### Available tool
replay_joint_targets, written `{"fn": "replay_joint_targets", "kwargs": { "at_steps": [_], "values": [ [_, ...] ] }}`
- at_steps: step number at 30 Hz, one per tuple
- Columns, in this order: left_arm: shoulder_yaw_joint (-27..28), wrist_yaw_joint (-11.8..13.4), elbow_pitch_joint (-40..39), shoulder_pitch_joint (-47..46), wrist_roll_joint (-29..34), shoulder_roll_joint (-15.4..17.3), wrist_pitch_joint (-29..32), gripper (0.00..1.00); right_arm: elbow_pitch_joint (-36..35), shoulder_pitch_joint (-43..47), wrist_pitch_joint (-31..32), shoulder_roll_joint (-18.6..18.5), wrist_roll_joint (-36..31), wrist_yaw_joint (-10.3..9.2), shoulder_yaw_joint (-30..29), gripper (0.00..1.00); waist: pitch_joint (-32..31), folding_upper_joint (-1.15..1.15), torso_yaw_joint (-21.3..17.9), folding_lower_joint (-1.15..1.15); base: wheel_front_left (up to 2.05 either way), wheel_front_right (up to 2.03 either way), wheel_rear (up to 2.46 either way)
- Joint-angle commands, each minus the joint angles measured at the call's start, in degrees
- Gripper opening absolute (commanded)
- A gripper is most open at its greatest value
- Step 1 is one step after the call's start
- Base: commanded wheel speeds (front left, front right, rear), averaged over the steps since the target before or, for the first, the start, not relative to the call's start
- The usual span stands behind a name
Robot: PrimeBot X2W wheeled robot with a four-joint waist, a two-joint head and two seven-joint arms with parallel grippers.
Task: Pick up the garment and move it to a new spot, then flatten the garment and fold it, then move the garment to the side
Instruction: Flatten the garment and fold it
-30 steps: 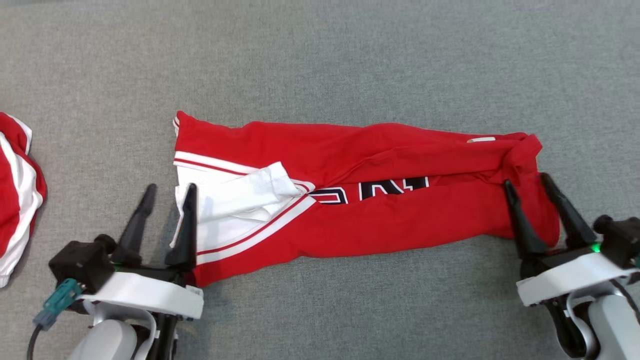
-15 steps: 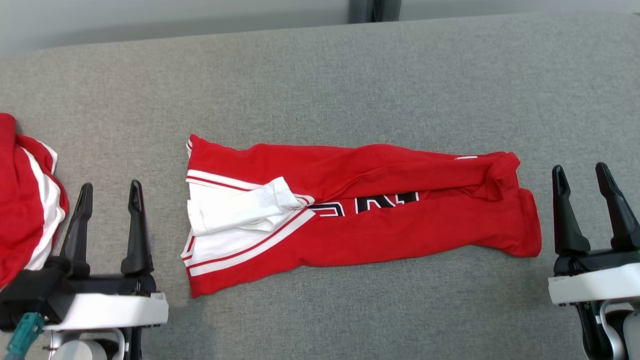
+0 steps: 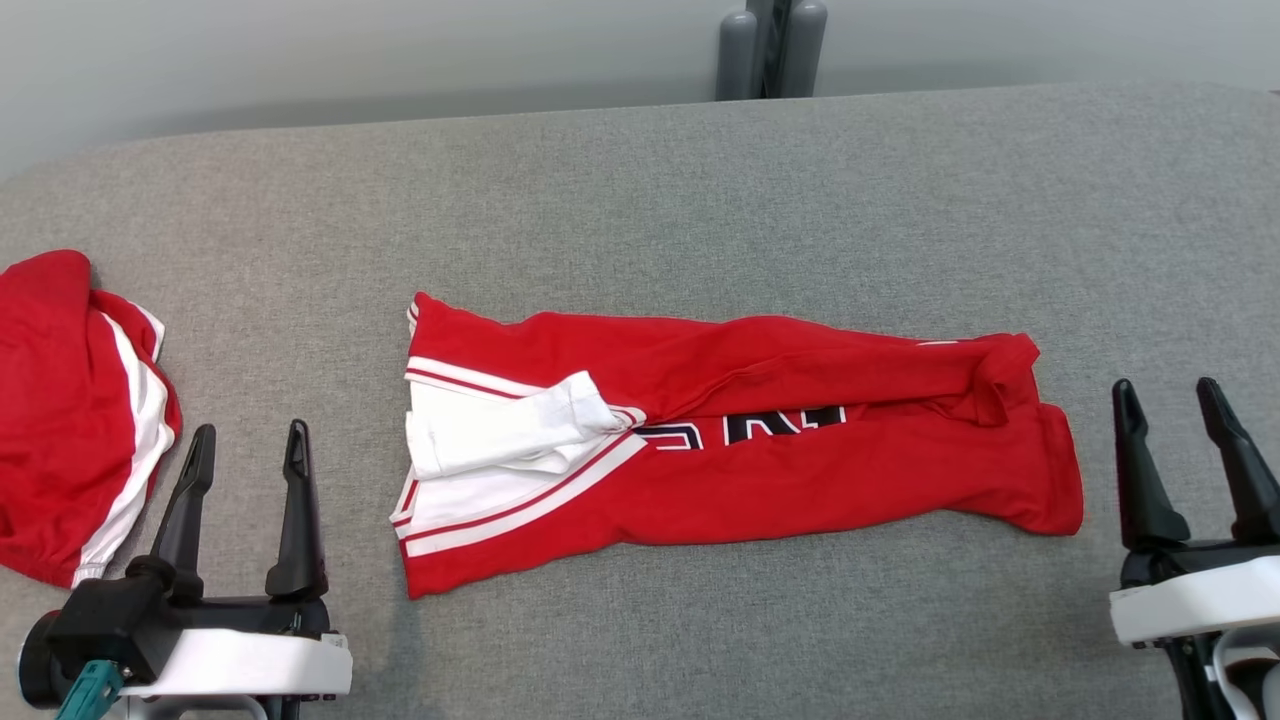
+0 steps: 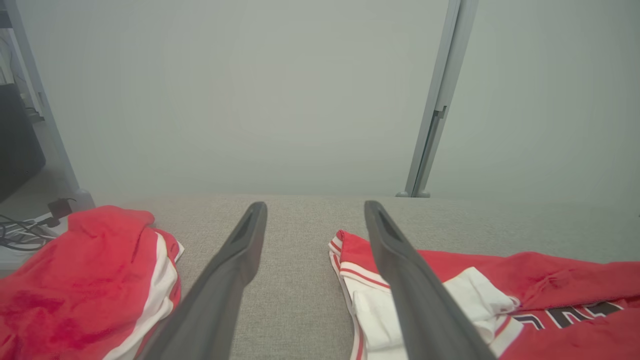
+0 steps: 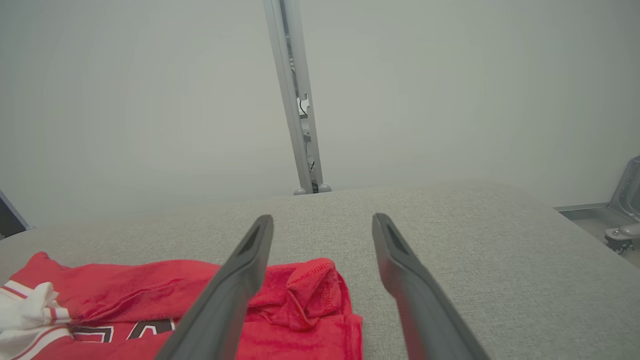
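Observation:
The garment is a red shirt with white sleeves, striped trim and dark lettering, folded into a long strip across the middle of the grey table. Its white sleeve end lies at the left, its bunched red end at the right. My left gripper stands open to the left of the strip, clear of it. To the right of the strip my right gripper is open too. Both hold nothing.
A second red and white garment lies bunched at the table's left edge, close to my left gripper. A grey post stands behind the table's far edge. A dark unit and cables sit off the left end.
Both grippers have drawn back and outward from the garment's ends. The head camera has tilted up, so the table's far edge and the post have come into view.

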Motion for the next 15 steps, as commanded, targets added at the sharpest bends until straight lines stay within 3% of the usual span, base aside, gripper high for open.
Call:
{"fn": "replay_joint_targets", "kwargs": {
  "at_steps": [1, 8, 15],
  "values": [
    [0.14, -0.32, 0.16, 0.36, 0.54, -0.14, -0.16, 1.0, 0.51, -0.01, 0.46, -0.9, 0.02, -0.01, -0.84, 1.0, 0.1, 0.0, 0.14, 0.0, 0.0, 0.0, 0.0],
    [-0.59, -0.49, 0.32, -1.43, 0.74, -0.81, -0.06, 1.0, 6.38, -3.72, 1.47, -2.92, 1.6, -0.01, -5.12, 1.0, 2.07, 0.0, 1.06, 0.0, 0.0, 0.0, 0.0],
    [-1.85, -1.1, 0.62, -4.03, 1.34, -1.51, -0.08, 1.0, 16.28, -10.64, 1.98, -3.79, 4.01, -0.01, -2.38, 1.0, 5.07, 0.0, 2.51, 0.0, 0.0, 0.0, 0.0]
  ]
}}
